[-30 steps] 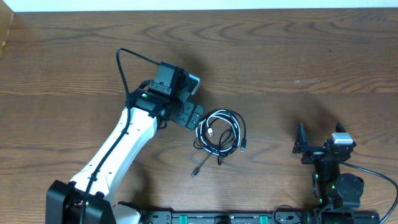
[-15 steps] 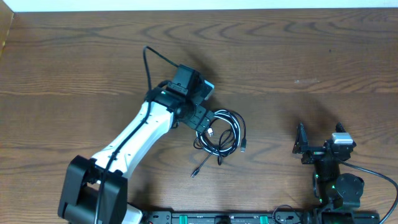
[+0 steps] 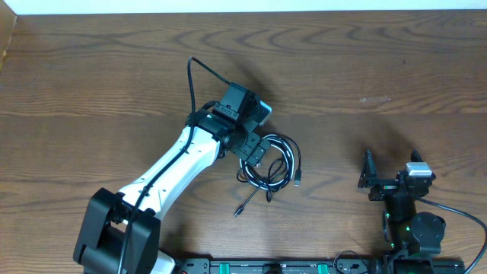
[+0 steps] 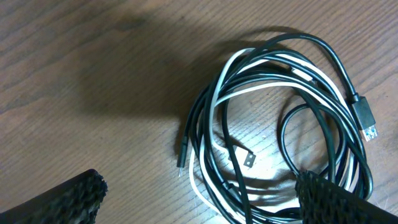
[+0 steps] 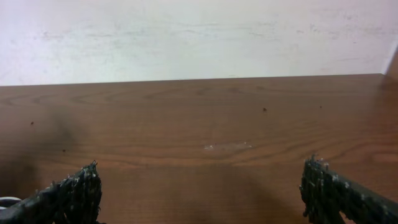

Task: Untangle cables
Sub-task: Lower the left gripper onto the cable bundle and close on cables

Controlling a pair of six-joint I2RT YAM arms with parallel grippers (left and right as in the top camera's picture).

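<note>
Cables coiled, worktop centre. Left claw spread over coil's 10 o'clock edge. Right claw spread, 4 o'clock, well apart.

A dark brown wooden table with wavy grain filled the overhead view. A small pale scuff marked the bare wood on its right half. Beyond the table's far edge stood a white wall, faintly smudged, seen from the right wrist camera.
</note>
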